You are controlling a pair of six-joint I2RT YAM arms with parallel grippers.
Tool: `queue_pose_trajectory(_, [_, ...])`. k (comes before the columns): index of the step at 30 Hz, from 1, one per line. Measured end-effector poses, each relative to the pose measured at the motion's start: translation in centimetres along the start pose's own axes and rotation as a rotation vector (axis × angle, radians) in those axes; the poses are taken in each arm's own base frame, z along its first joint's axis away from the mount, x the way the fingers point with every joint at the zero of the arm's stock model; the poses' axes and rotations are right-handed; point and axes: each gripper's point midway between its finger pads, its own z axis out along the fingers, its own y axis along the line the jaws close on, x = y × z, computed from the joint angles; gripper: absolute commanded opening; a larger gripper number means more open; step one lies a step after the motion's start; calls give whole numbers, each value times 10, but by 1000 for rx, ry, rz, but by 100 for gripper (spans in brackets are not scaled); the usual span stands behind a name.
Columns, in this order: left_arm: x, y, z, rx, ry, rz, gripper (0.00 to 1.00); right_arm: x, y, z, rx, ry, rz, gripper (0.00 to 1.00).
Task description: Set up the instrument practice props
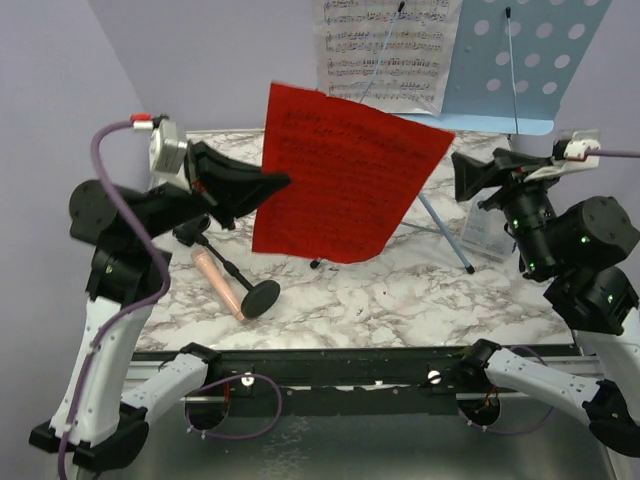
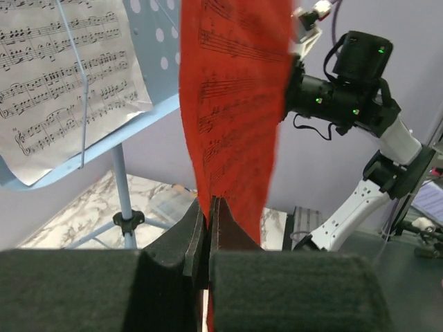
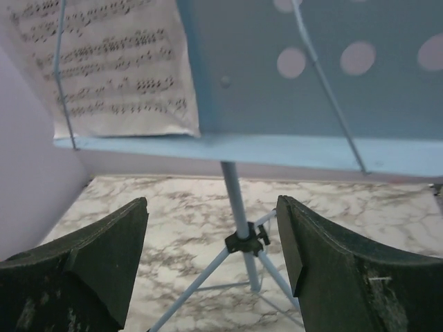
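My left gripper (image 1: 275,185) is shut on the left edge of the red sheet (image 1: 340,180), holding it upright above the table. In the left wrist view the red sheet (image 2: 235,104) rises from between the closed pads of the left gripper (image 2: 208,207). The light blue music stand (image 1: 520,60) stands at the back, with white sheet music (image 1: 385,50) on its left half. My right gripper (image 1: 460,178) hangs open and empty just right of the red sheet, facing the stand's pole (image 3: 235,200). The microphone (image 1: 218,283) lies tipped over on the table with its black round base (image 1: 260,298).
A small clear box (image 1: 487,232) sits on the marble table (image 1: 400,290) by the stand's right legs. Lilac walls close in at the back and left. The stand's tripod legs (image 3: 208,277) spread over the table's rear middle.
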Motion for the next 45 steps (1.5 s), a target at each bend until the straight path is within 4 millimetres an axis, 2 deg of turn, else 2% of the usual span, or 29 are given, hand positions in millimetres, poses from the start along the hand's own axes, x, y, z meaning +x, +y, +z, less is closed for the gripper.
queue_pose_trajectory(4, [-6,34,32,9,-24,-63,0,-35,-12,18,119,-39,-79,80])
queue_pose_trajectory(7, [-6,54,47,-1,-36,-102,0,-50,-18,29,184,-53,-150,80])
queue_pose_trajectory(10, [-19,67,57,-25,-76,-109,0,-62,-23,41,240,-65,-234,80])
queue_pose_trajectory(19, [-78,61,64,-31,-227,-82,0,-104,-29,67,386,-169,-426,75])
queue_pose_trajectory(21, [-83,62,66,-32,-239,-109,0,-111,-31,70,413,-189,-452,76])
queue_pose_trajectory(24, [-85,68,72,-37,-240,-191,0,-115,-30,74,433,-196,-471,82])
queue_pose_trajectory(27, [-72,78,75,-74,-206,-304,0,-106,-22,79,368,-157,-480,83])
queue_pose_trajectory(31, [-44,86,67,-163,-139,-417,0,-85,-3,76,206,-93,-441,84])
queue_pose_trajectory(33, [-29,85,58,-205,-95,-461,0,-72,5,67,117,-57,-406,88])
queue_pose_trajectory(36, [-6,76,43,-257,-27,-524,0,-58,16,46,-11,-16,-353,98])
queue_pose_trajectory(38, [3,72,36,-282,9,-561,0,-46,28,28,-129,8,-331,100])
queue_pose_trajectory(42, [25,69,27,-335,75,-669,0,-4,61,-7,-414,73,-309,100])
queue_pose_trajectory(45, [51,75,20,-400,132,-764,0,56,88,-31,-628,172,-276,100])
